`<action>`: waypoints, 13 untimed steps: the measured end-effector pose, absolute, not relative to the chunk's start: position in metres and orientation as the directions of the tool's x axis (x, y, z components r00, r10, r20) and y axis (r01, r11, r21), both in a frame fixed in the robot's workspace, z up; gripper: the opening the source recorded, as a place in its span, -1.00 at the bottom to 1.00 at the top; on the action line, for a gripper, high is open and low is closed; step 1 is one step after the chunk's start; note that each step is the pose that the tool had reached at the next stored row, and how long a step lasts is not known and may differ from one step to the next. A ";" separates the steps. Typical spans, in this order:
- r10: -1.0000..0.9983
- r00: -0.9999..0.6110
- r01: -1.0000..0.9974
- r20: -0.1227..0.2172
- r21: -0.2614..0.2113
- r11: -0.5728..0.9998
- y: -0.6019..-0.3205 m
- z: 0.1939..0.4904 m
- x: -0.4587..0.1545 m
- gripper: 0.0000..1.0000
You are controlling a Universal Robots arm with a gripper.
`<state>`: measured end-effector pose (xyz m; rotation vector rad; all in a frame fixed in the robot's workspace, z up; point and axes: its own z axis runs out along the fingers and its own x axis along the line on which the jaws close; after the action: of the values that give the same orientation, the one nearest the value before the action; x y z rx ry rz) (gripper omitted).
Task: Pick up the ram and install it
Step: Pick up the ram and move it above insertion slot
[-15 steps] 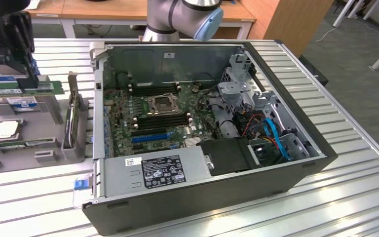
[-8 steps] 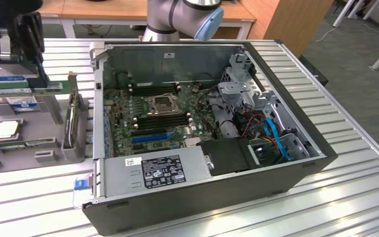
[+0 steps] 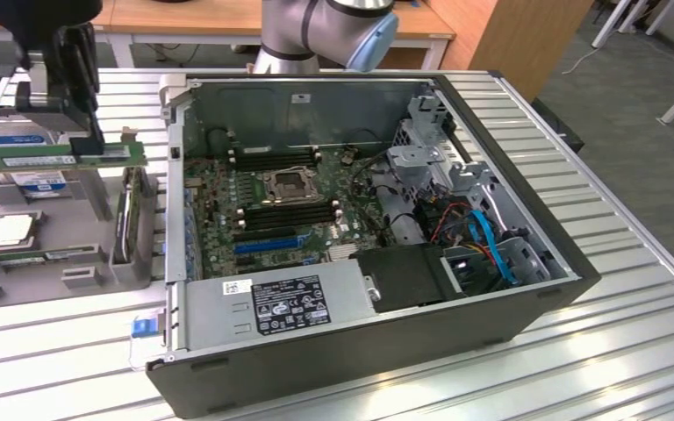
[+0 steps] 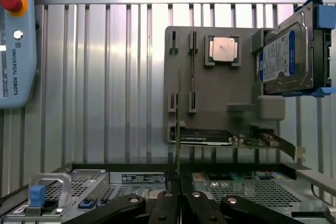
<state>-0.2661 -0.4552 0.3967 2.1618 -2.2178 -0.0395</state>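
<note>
While I am holding the ram (image 3: 32, 159) at the exterior view's left, my tool (image 3: 80, 145) is pinching narrow on its upper edge, so the green stick is hanging just above the grey holder tray (image 3: 74, 224). It seems to be clear of the tray, though I cannot be sure from this angle. The stick's long axis is running roughly across the exterior view. In the wrist view I am seeing the ram (image 4: 178, 129) edge-on, as a thin line reaching out from my tool (image 4: 178, 199). To the exterior view's right, the open computer case (image 3: 372, 351) is lying on the slatted surface (image 3: 635, 250). The dark memory slots (image 3: 276, 215) are sitting low inside the case on the motherboard (image 3: 319, 189), well apart from the stick and below it. They are running about the same way as the stick, so I am judging that the two are nearly parallel.
</note>
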 end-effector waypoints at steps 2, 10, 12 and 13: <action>-1.000 -0.025 -0.998 0.014 0.050 0.026 -0.455 0.397 -0.262 -0.76; -1.000 -0.025 -0.998 0.014 0.050 0.026 -0.455 0.397 -0.247 -0.76; -1.000 -0.025 -0.998 0.014 0.051 0.026 -0.455 0.397 -0.244 -0.76; -1.000 -0.025 -0.998 0.014 0.051 0.026 -0.455 0.397 -0.242 -0.76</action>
<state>-0.2415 -0.4552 0.3967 2.1612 -2.2168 -0.0412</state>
